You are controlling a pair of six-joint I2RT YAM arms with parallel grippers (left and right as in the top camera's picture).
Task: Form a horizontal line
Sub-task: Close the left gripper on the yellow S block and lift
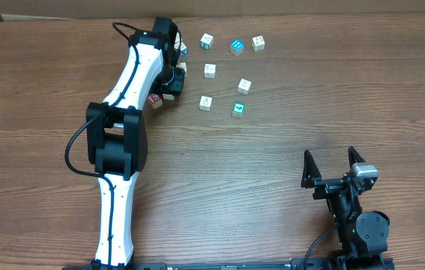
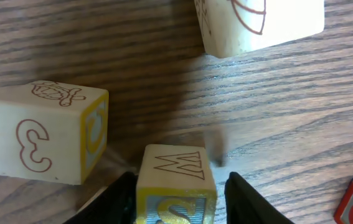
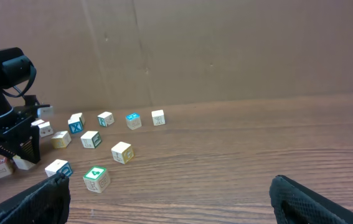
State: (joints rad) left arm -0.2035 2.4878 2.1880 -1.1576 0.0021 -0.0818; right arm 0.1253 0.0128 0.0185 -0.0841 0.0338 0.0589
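**One block between the fingers, the line not yet begun**

Overhead: the left arm [image 1: 133, 71] reaches to the far-left part of the desk [image 1: 309, 97], its wrist down over the left end of the scatter. The loose blocks [image 1: 210, 70] lie in a ragged patch near the middle of the far edge, in no row, so I judge the task barely started. A red block [image 1: 155, 100] sits just beside the wrist. The right fingers [image 1: 308, 169] are parked at the near-right corner, spread wide and holding nothing, probably so that they stay out of the working arm's way.

Left wrist: the left fingers [image 2: 244, 199] stand on both sides of the W block [image 2: 176, 180], a yellow-edged cube. They are closing on its flanks, not yet pinching it, with a sliver of gap still left. A cream block marked "3" [image 2: 45, 140] is near on one side, another cream block [image 2: 257, 22] is farther off, and the red one pokes in at the corner. The fingers look square to the faces, which should keep the cube from twisting when it is moved.

Right wrist: from the near edge the scatter shows against the far-left side, with a green-topped block [image 3: 96, 178] nearest. Both right fingers frame the bottom of the view, apart and empty.
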